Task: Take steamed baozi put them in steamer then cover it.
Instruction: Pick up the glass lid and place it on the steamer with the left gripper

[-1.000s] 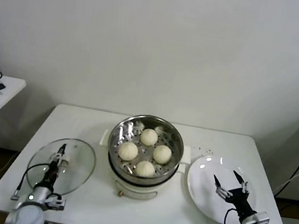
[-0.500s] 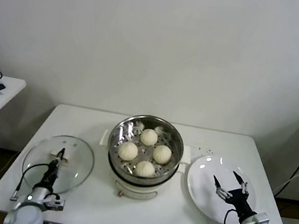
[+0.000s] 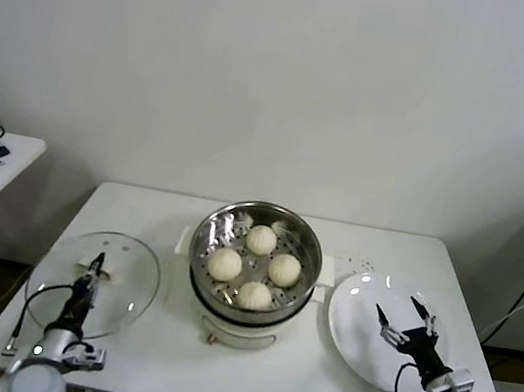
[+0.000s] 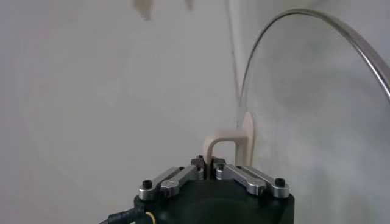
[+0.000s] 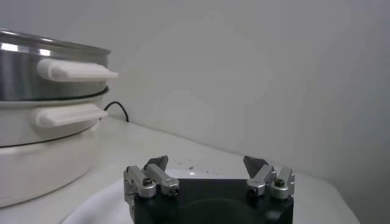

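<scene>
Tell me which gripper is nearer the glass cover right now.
Left. The left gripper is shut on the cover by its cream handle, left of the steamer. The right gripper is open over the white plate, across the steamer from it.

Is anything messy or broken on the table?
Nothing stands out. All four baozi sit neatly in the steamer; the left end effector holds the glass cover by its handle.

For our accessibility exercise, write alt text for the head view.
Four steamed baozi sit in the uncovered steamer. The left gripper grips the handle of the glass cover beside it; the right gripper hovers open over an empty plate.
</scene>
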Controlling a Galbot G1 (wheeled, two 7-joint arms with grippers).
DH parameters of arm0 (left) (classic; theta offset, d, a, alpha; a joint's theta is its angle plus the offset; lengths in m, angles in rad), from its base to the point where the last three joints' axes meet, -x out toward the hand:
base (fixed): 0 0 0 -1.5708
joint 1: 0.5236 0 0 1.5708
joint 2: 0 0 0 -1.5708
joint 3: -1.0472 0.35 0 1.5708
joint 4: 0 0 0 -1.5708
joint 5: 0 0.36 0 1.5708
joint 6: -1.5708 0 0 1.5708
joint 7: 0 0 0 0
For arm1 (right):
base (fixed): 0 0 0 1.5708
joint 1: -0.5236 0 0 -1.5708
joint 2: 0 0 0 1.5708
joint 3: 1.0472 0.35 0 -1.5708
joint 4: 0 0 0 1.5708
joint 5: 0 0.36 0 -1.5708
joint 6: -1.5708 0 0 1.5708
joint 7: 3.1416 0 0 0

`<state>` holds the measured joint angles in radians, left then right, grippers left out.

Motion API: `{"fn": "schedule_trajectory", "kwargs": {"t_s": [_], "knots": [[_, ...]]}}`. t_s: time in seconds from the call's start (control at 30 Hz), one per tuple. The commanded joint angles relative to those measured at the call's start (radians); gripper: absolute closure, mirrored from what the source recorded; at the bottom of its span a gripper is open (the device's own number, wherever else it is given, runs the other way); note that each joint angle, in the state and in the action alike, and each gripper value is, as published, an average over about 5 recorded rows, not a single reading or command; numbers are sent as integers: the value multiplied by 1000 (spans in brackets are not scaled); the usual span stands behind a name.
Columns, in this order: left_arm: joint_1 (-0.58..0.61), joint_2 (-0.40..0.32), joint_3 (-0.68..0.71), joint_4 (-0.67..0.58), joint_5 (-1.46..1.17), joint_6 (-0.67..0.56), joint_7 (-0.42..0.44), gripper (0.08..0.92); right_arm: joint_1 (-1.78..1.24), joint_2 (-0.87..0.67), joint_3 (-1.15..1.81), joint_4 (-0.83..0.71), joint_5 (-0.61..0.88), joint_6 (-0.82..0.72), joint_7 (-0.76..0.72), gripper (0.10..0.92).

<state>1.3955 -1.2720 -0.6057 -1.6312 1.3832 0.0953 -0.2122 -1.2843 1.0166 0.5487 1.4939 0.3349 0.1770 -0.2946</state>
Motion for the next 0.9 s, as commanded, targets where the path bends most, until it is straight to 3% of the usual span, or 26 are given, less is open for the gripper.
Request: {"fn": "schedule_trajectory", "kwargs": {"t_s": [0.03, 0.17, 0.3, 0.6, 0.73, 0.9], "knots": [[162, 19, -7, -316, -60, 132, 33, 847, 8, -9, -3, -1, 1, 1, 0, 203], [207, 49, -2, -437, -59, 229, 115, 847, 8, -22, -6, 1, 0, 0, -10, 203], [209, 80, 15, -515, -57, 304, 143, 847, 17, -33, -14, -4, 1, -1, -13, 203], [151, 190, 162, -586, -10, 460, 194, 847, 72, -53, -54, -44, -6, -2, -11, 203], [53, 254, 287, -585, -21, 515, 234, 847, 109, -54, -75, -71, -12, -3, -10, 203], [-160, 304, 519, -581, -24, 607, 334, 847, 136, -61, -99, -92, -13, -5, -6, 203]]}}
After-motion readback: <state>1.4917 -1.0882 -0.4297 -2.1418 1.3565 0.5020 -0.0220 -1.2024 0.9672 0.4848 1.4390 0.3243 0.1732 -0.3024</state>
